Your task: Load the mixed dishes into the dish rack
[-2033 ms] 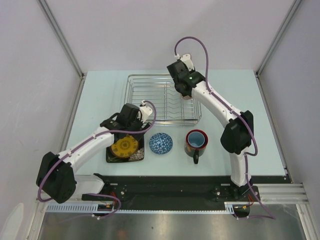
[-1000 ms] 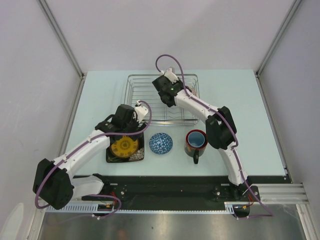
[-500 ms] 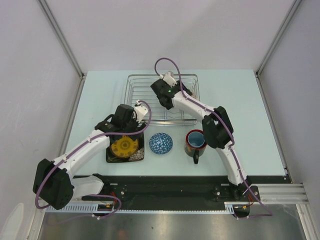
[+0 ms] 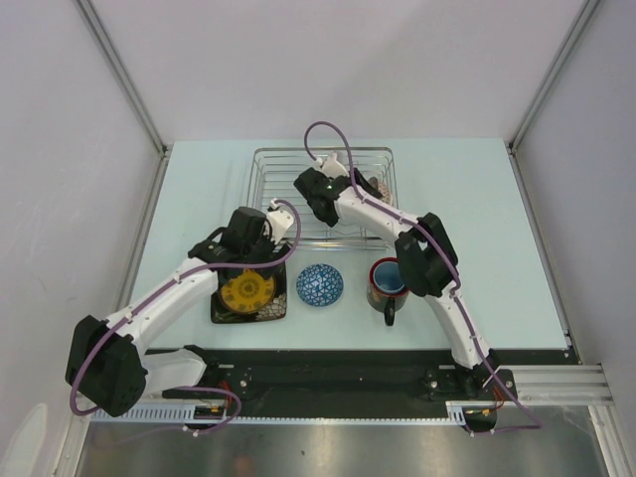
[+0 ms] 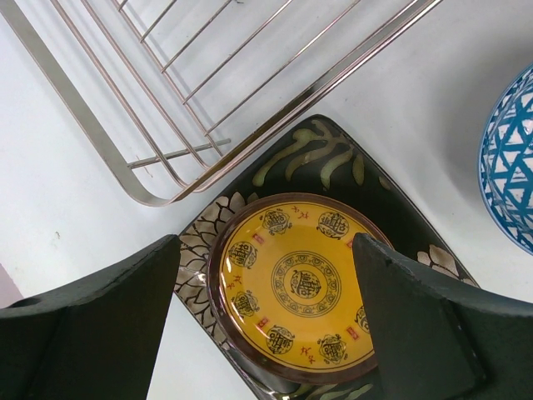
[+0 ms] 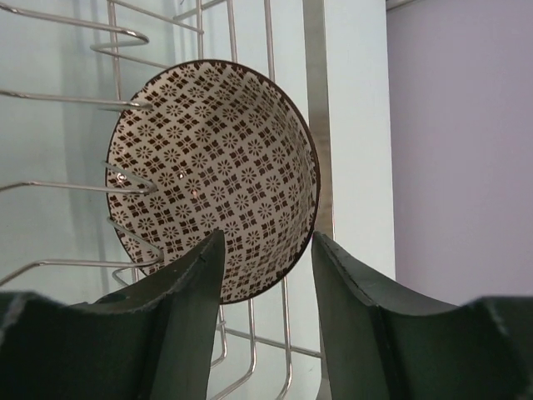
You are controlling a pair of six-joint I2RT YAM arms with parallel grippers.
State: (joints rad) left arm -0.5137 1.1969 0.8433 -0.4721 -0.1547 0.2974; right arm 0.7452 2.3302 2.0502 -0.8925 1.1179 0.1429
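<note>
The dish rack [image 4: 268, 189] stands at the back centre. The brown-speckled bowl [image 6: 216, 167] leans on edge among the prongs at the rack's right end [image 4: 377, 186]. My right gripper [image 6: 266, 283] is open just short of the bowl and touches nothing; it hangs over the rack's right end. The yellow plate [image 5: 304, 287] lies on the square black plate [image 5: 316, 158], in front of the rack's near left corner [image 5: 150, 192]. My left gripper [image 5: 266, 317] is open above the yellow plate [image 4: 247, 291]. The blue bowl [image 4: 320, 284] and the mug [image 4: 389, 281] stand to their right.
The right arm's forearm stretches over the rack's near rail and above the mug. The blue bowl [image 5: 512, 162] shows at the right edge of the left wrist view. A black rail [image 4: 338, 373] runs along the table's near edge.
My right gripper has come down and let go of the brown-speckled bowl in the rack's right end. The left gripper has shifted slightly over the plates.
</note>
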